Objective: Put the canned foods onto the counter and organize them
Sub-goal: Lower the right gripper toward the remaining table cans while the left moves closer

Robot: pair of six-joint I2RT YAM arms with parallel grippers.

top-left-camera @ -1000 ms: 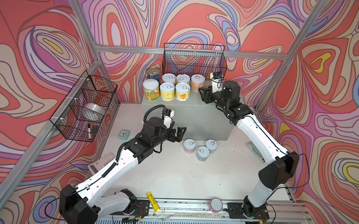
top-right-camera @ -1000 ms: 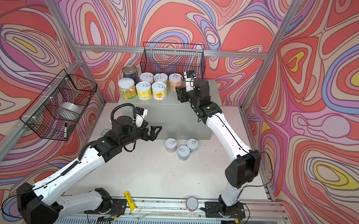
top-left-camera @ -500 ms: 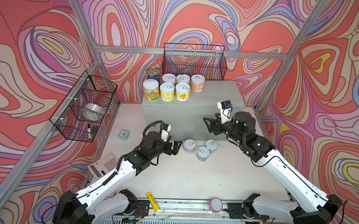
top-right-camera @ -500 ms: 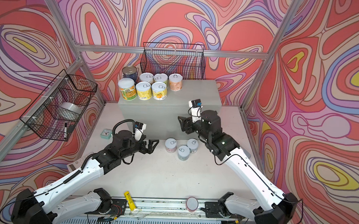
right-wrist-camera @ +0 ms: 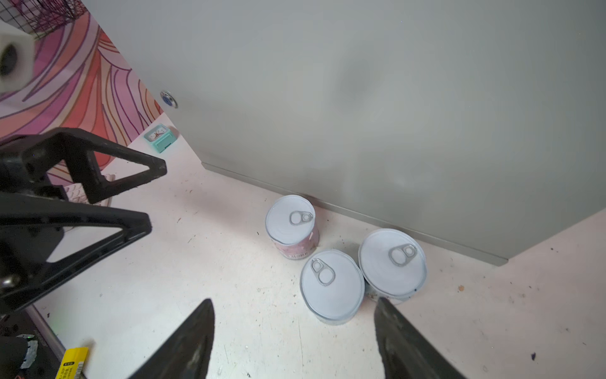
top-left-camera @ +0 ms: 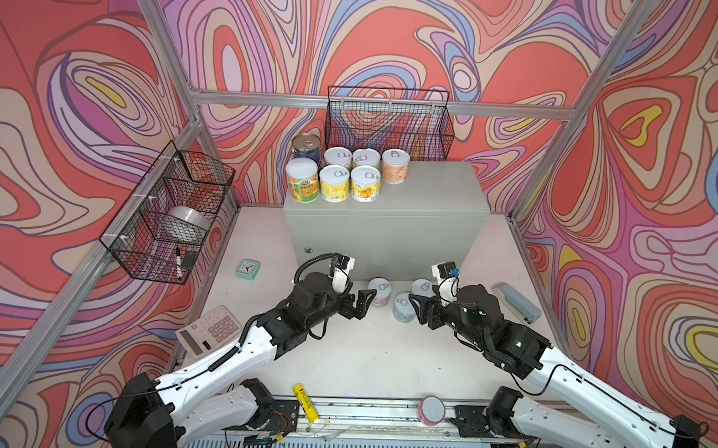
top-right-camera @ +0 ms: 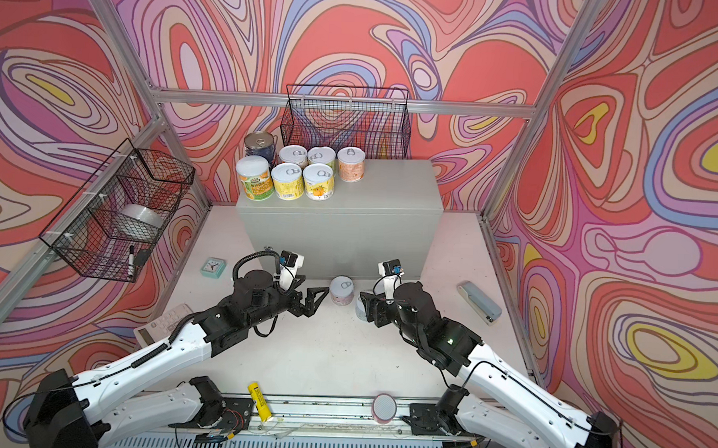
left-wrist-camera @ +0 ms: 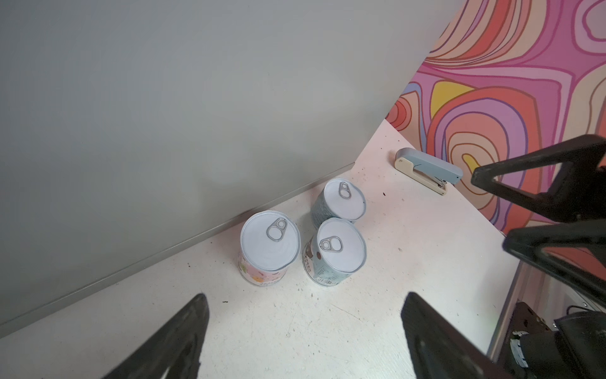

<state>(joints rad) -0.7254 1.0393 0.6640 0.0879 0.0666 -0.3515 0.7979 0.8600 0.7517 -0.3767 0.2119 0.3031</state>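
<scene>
Seven cans [top-left-camera: 334,184] stand upright in two tight rows on the left part of the flat top of the cabinet [top-left-camera: 442,191], a smooth, light-grey sheet-metal box with a small round lock [top-left-camera: 307,250] low on its front. Most have matt white pull-tab lids and printed labels in yellow, green and orange; the blue can [top-left-camera: 306,147] at the far left corner has a bare shiny metal top. Three more short cylinders stand upright on the scuffed white tabletop [top-left-camera: 364,358] close to the cabinet's foot: a pink can [top-left-camera: 378,292] on the left and two pale blue cans [top-left-camera: 403,308] touching each other to its right. The left tool [top-left-camera: 366,304], black with open triangular fingers, is spread and empty, just left of the pink can. The right tool [top-left-camera: 416,313] is spread as well and grips nothing, just right of the nearer pale blue can; whether a tip touches it cannot be told.
</scene>
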